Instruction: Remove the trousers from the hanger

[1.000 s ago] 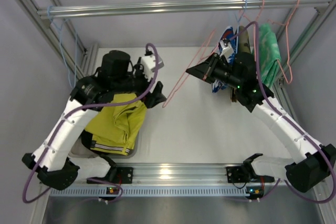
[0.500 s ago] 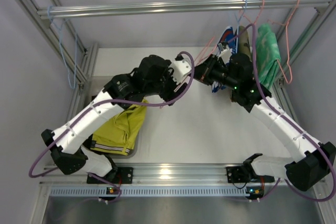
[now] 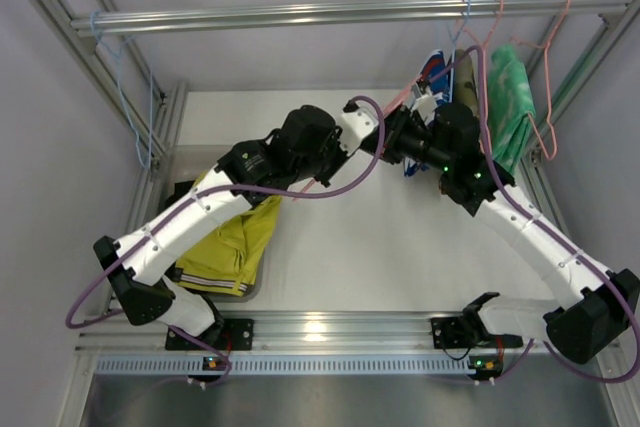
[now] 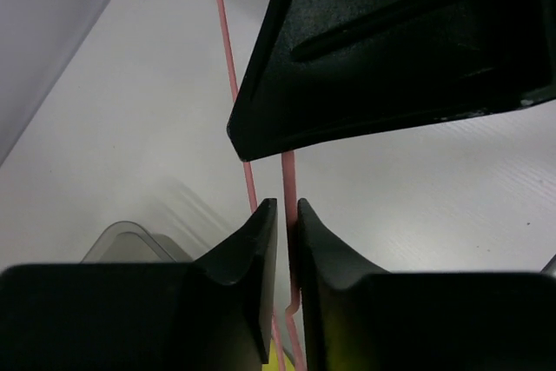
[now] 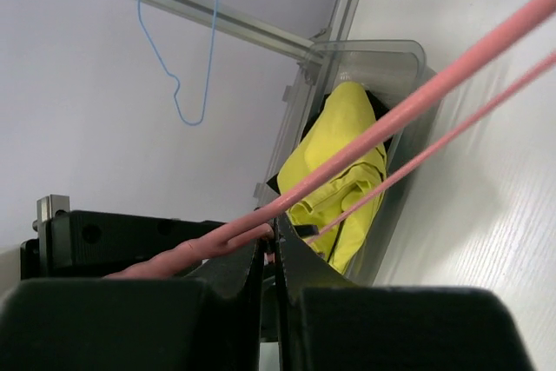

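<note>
The yellow trousers (image 3: 235,242) lie crumpled in a clear bin (image 3: 165,162) at the left, with a bit of black cloth (image 3: 183,190) under them. They also show in the right wrist view (image 5: 343,171). No trousers hang on the pink wire hanger (image 3: 398,97), which is held over the table's middle. My right gripper (image 3: 400,137) is shut on the hanger (image 5: 417,102) near its hook. My left gripper (image 3: 378,132) reaches in from the left, and its jaws (image 4: 285,210) are closed on one wire of the hanger (image 4: 288,180).
At the back right a rail (image 3: 300,15) carries a green garment (image 3: 510,97) on a pink hanger, a blue patterned one (image 3: 435,72) and a brown one (image 3: 465,77). A blue hanger (image 3: 125,97) hangs at its left end. The right gripper's body (image 4: 391,41) sits close above my left fingers.
My left arm has moved a little further to the right, and its jaws have closed on the pink wire. The right gripper has kept its hold.
</note>
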You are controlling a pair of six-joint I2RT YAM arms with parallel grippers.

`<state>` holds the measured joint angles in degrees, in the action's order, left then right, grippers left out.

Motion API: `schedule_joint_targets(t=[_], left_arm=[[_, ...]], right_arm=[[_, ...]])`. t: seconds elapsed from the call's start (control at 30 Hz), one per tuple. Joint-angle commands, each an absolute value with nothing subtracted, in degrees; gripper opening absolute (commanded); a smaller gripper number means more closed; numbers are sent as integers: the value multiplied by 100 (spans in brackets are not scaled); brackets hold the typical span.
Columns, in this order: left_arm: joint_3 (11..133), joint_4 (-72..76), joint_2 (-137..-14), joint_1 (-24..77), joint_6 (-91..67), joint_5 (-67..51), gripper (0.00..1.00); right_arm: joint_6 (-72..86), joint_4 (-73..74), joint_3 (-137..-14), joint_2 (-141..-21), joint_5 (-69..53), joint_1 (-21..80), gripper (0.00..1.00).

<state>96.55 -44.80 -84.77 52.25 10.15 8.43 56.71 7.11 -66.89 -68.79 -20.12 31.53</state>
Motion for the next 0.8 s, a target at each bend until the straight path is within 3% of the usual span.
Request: schedule_joint_targets(t=[0.0, 0.03, 0.07, 0.23, 0.27, 0.37, 0.4, 0.47, 0.57, 0.77], left_arm=[[9607, -4052, -8402, 5221, 993, 1046, 17], [9580, -4078, -8402, 5221, 941, 1046, 5], [9580, -4096, -8359, 5221, 923, 1055, 0], [9272, -4104, -7946, 5072, 695, 1125, 0], [9185, -4131, -7884, 4932, 607, 960, 0], [9071, -4201, -7638, 4264, 212, 529, 0], [9036, -4253, -7568, 4063, 167, 501, 0], [8896, -4263, -7279, 3912, 132, 501, 0], [8859, -4385, -6918, 3482, 35, 343, 0], [8833, -4806, -6100, 2638, -61, 194, 0]], right_arm=[[5695, 352, -6925, -6899, -2180, 3340, 0], [5695, 325, -6952, -6908, -2197, 3349, 0], [5678, 290, -6978, -6917, -2197, 3366, 0], [5669, 272, -7259, -7057, -2259, 3384, 2], [5625, 281, -7295, -7075, -2259, 3384, 8], [5467, 343, -7383, -7049, -2189, 3375, 46], [5423, 421, -7435, -7005, -2154, 3375, 67], [5239, 527, -7505, -6944, -2110, 3375, 86], [4940, 510, -7558, -6856, -2153, 3357, 99], [4237, 501, -7515, -6601, -2408, 3357, 100]])
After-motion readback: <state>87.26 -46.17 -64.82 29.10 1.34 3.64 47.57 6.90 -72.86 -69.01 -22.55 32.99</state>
